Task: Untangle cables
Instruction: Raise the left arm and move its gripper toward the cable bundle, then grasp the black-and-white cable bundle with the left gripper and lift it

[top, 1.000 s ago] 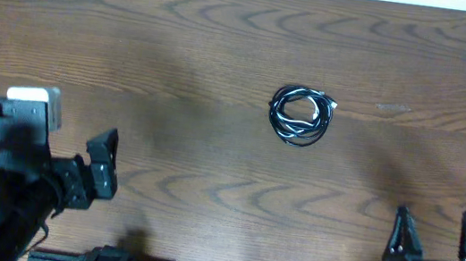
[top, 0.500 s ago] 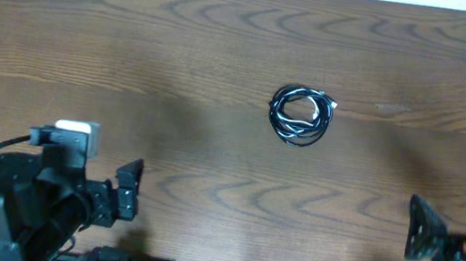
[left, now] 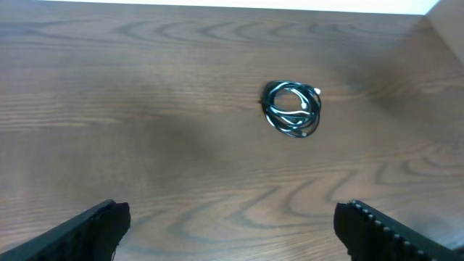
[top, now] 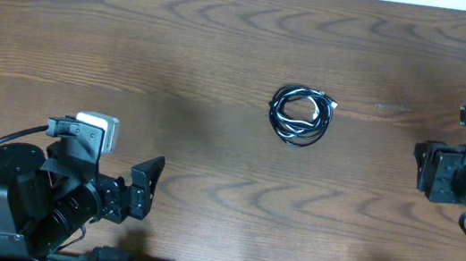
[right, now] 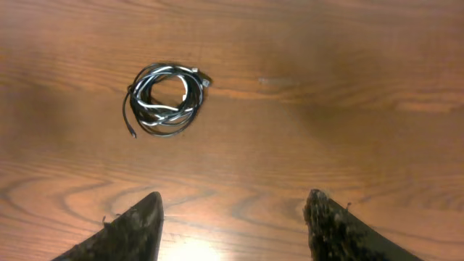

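Two jaws-apart, empty grippers: the left gripper (left: 232, 228) stood wide open, the right gripper (right: 233, 217) open too. The cables (top: 301, 117) lay coiled on the table (top: 227, 40), well apart from both. I judged it best to pin the coil with one gripper and draw a plug end outward slowly.

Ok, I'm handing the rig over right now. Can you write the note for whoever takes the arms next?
Left gripper: open and empty, raised high near the front edge of the table, to the left of the bundle.
Right gripper: open and empty, off to the right of the bundle.
Cables: white and black cords bunched in one small coil at mid-table; neither gripper touches it.
Done: nothing yet, the coil is intact.
To do: grasp the coil, pull the cords apart, and lay each out separately.
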Controlling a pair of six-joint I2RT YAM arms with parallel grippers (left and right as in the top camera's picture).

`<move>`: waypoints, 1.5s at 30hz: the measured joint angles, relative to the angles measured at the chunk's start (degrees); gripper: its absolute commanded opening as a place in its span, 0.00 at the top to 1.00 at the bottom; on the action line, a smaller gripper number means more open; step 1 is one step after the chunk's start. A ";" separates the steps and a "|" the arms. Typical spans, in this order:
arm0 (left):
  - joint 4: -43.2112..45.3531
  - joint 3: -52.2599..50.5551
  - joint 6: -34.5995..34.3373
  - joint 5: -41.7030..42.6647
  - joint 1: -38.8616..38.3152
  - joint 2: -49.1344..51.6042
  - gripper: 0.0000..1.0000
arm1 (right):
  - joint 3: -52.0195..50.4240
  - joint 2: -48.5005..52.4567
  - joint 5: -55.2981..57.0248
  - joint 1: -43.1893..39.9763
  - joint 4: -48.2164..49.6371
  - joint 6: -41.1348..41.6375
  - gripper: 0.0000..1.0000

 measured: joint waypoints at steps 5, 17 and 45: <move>0.04 -0.35 0.24 0.98 0.00 1.73 0.73 | 0.00 0.46 0.26 0.00 0.92 -0.22 0.01; 7.50 -0.48 0.85 3.23 0.00 13.00 0.10 | 0.00 0.46 0.28 0.00 0.76 -2.23 0.01; 40.63 -0.61 -1.81 -6.51 -23.43 47.76 0.04 | -1.42 0.83 0.81 0.00 3.34 -5.11 0.01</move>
